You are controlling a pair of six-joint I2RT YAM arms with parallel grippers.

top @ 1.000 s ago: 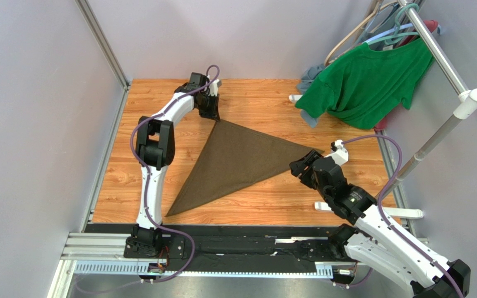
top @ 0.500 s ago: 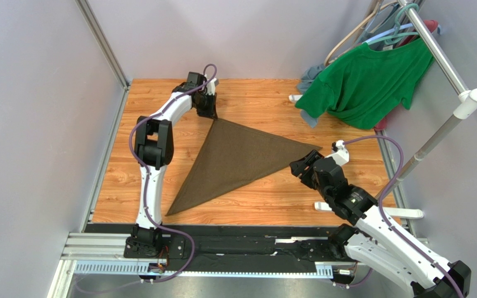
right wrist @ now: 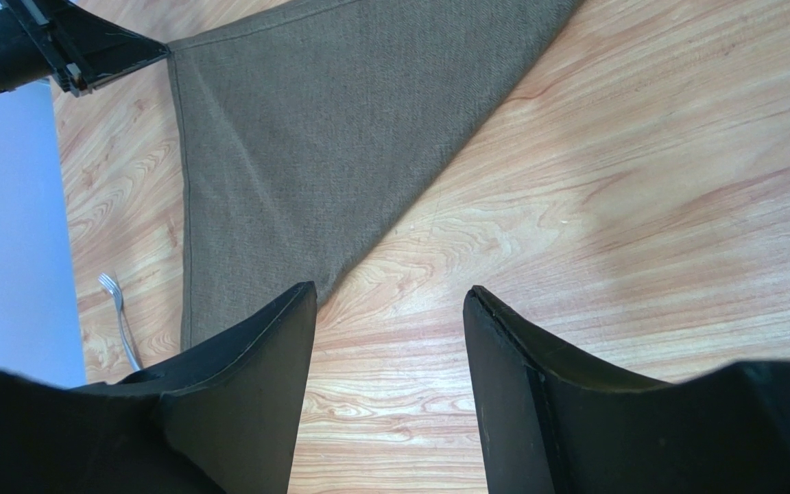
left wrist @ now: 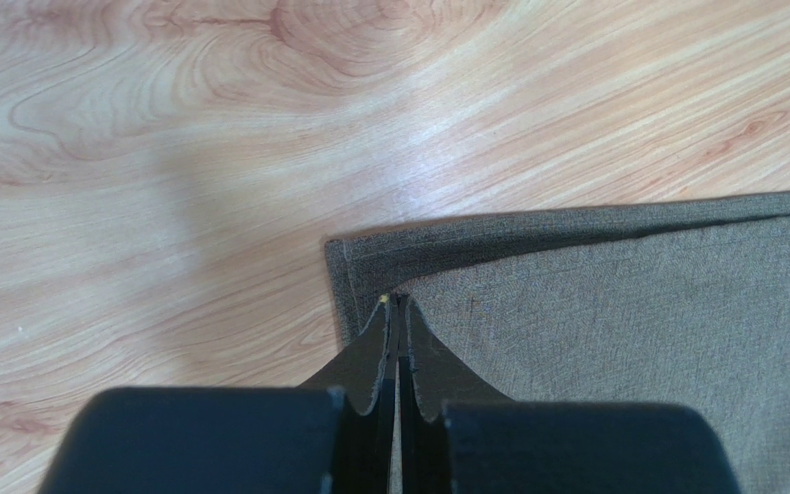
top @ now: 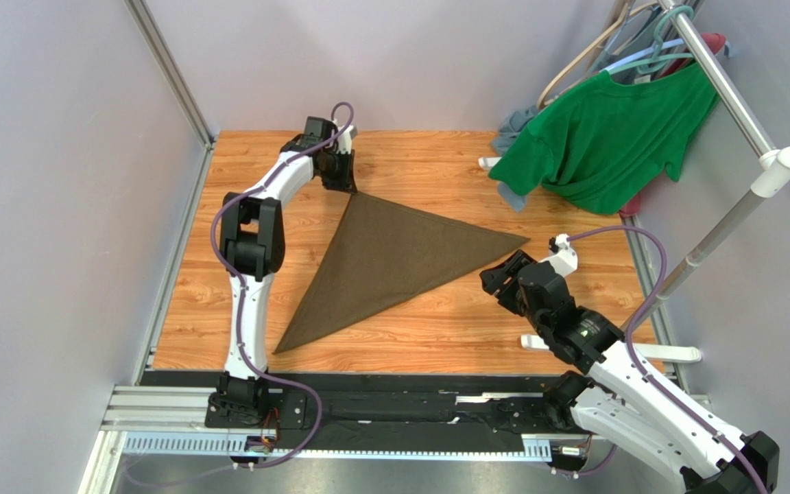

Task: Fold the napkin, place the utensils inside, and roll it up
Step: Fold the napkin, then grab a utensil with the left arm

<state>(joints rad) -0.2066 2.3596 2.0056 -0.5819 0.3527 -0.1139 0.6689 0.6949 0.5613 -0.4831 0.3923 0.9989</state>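
**Top external view.** The napkin lies flat on the worktop, folded into a triangle. Its long folded edge runs from the near-left corner to the right corner, and its apex points to the far left. The left tool sits on that apex. The right tool stands just off the right corner, on the near side, not touching the cloth. No cutlery can be made out in this view.

**Left wrist view.** The left tool's fingers are pressed together, and their tips meet on the corner of the napkin's upper layer. This corner appears pinched between them. The lower layer's hem shows just outside it, so the two corners are slightly out of line.

**Right wrist view.** The right tool's jaws stand wide and hold nothing, with bare wood between them. A fork lies on the worktop beyond the napkin's left short edge, near the wall and roughly parallel to that edge.

**Assessment.** The fork lies towards the napkin's right corner, so the right arm is judged the nearer one for fetching it.
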